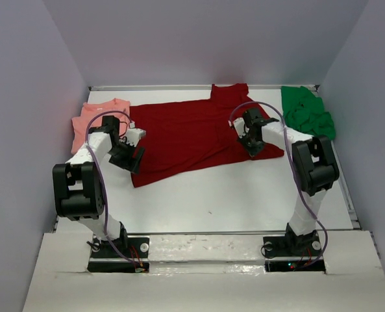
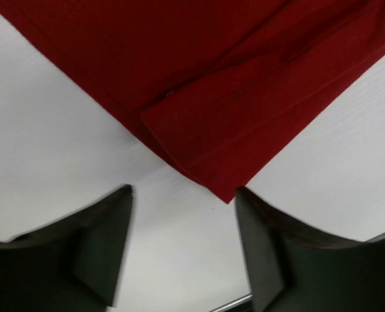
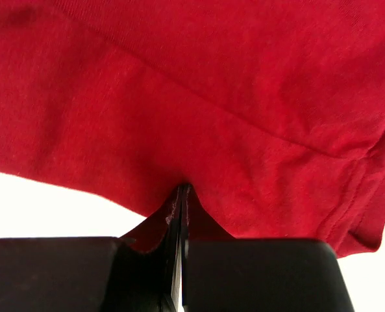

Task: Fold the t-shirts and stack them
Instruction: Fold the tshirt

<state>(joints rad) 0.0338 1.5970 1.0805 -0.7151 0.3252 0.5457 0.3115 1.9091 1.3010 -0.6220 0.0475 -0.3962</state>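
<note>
Found the left pincer (image 2: pixel 183 195) spread wide and gripping nothing, with only bare table (image 2: pixel 49 149) between its fingers. Noted in the left wrist view a hemmed corner of the dark red shirt (image 2: pixel 244 97) pointing down at centre frame, its tip just beside the finger on the right of the frame. Made out the hem stitching and a second layer of cloth only in that close view.

Found the right pincer (image 3: pixel 182 190) clamped shut on a puckered edge of the same shirt, a pinch visible only in the right wrist view.

Saw from above the left arm (image 1: pixel 91 153) bent up from lower left, its wrist over the shirt's left end. Saw the right arm (image 1: pixel 312 166) folded at the right, wrist turned inward onto the shirt's right end.

Saw the dark red shirt spread fairly flat across the middle of the table, one sleeve toward the top edge. Spotted only from above a pink shirt (image 1: pixel 98 117) bunched at upper left and a green shirt (image 1: pixel 307 110) crumpled at upper right.
</note>
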